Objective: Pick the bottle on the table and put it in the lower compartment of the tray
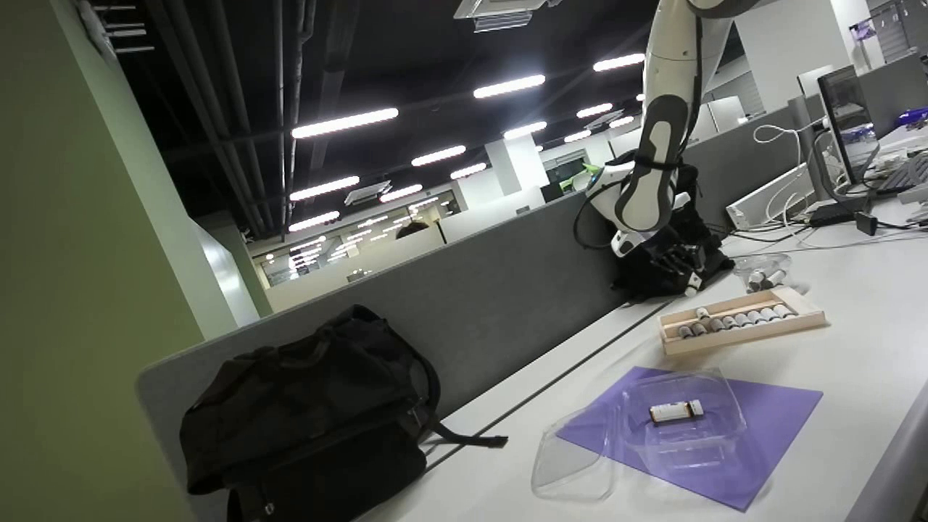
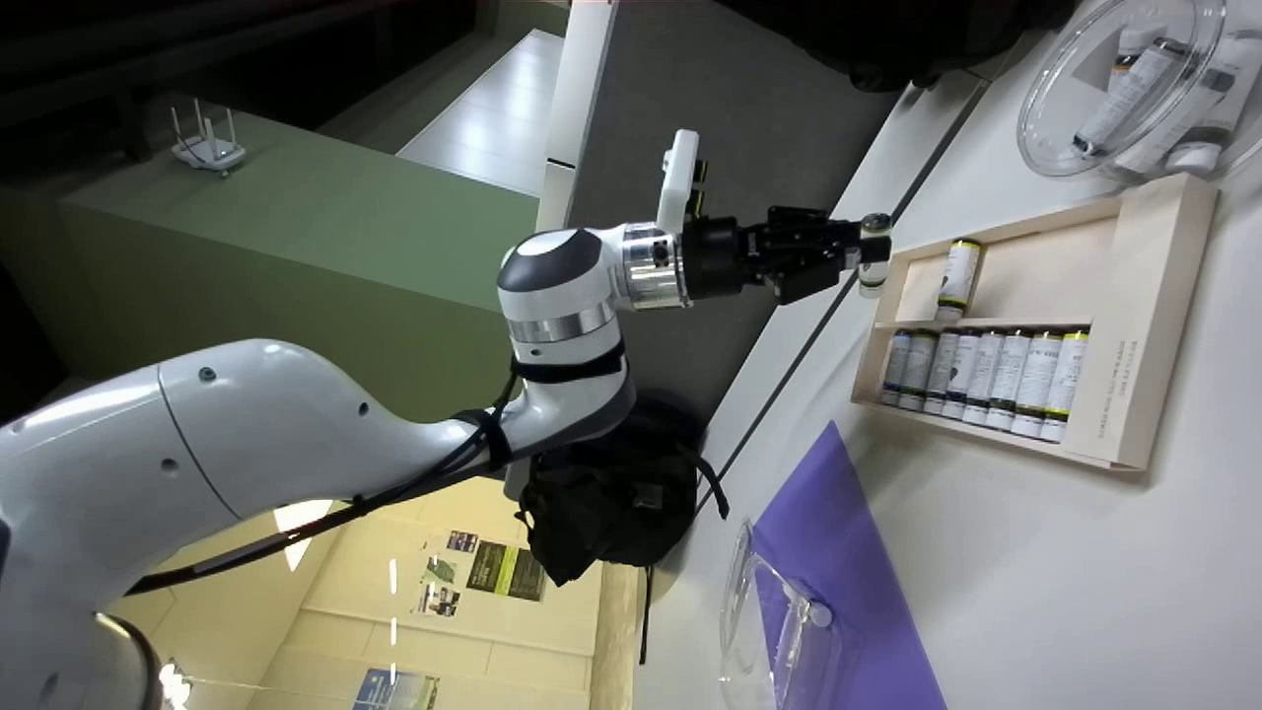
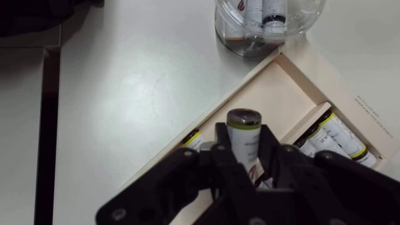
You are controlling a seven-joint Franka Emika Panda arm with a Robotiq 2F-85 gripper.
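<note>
My gripper [image 3: 244, 135] is shut on the bottle [image 3: 244, 139], a small white-labelled bottle with a dark glass end and a yellow-green band. In both exterior views the gripper [image 1: 685, 262] [image 2: 874, 247] holds the bottle [image 1: 694, 285] [image 2: 874, 280] in the air near one end of the tray. The pale wooden tray [image 1: 754, 339] [image 2: 1149, 325] [image 3: 270, 95] lies flat on the white table [image 1: 877, 341]. One compartment holds a single bottle at its end; the other holds a row of several bottles. In the wrist view my fingers hide part of the tray.
A clear round container [image 1: 761, 270] [image 2: 1119, 89] [image 3: 268, 22] with several bottles stands beside the tray. A purple mat [image 1: 779, 417] [image 2: 858, 552] bears an open clear box [image 1: 725, 406] with one bottle [image 1: 674, 412]. A black backpack [image 1: 312, 413] leans against the grey partition [image 1: 507, 312].
</note>
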